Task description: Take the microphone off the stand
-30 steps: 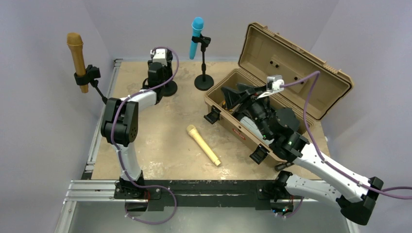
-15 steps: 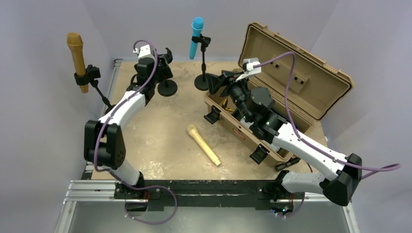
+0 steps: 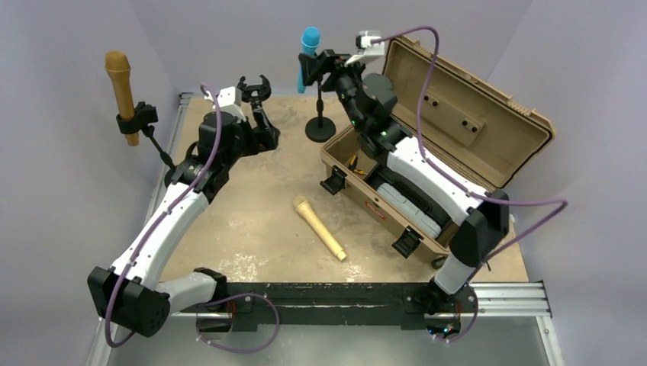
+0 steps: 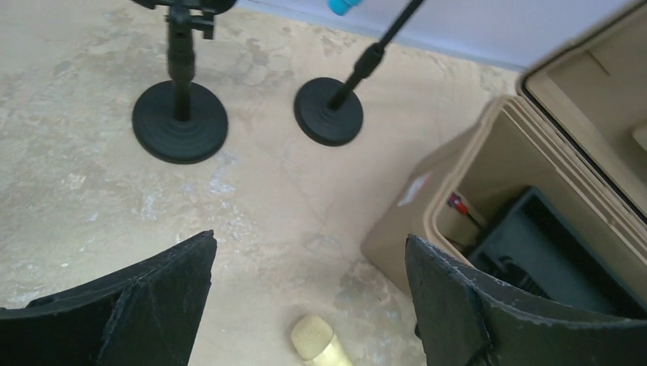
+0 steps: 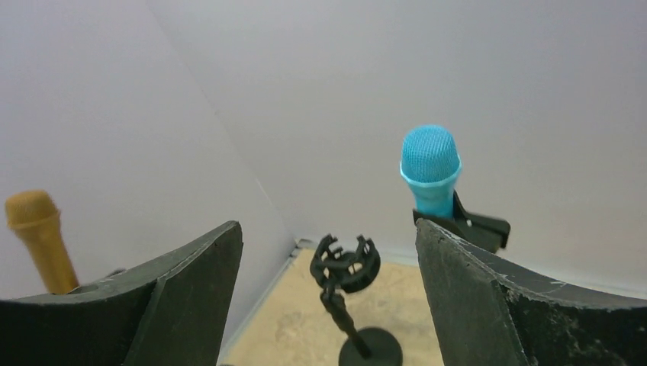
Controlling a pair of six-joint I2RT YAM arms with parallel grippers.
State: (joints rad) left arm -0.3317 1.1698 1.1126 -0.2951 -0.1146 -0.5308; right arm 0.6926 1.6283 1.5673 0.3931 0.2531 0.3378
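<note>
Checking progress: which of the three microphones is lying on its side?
The cream microphone, flat on the table. The blue microphone and the brown microphone are both upright, held clear of it.

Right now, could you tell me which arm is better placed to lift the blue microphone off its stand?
Right. The right gripper, open, hovers beside the blue microphone, which shows close in its wrist view. The left gripper, also open, sits farther off by the empty stand.
</note>
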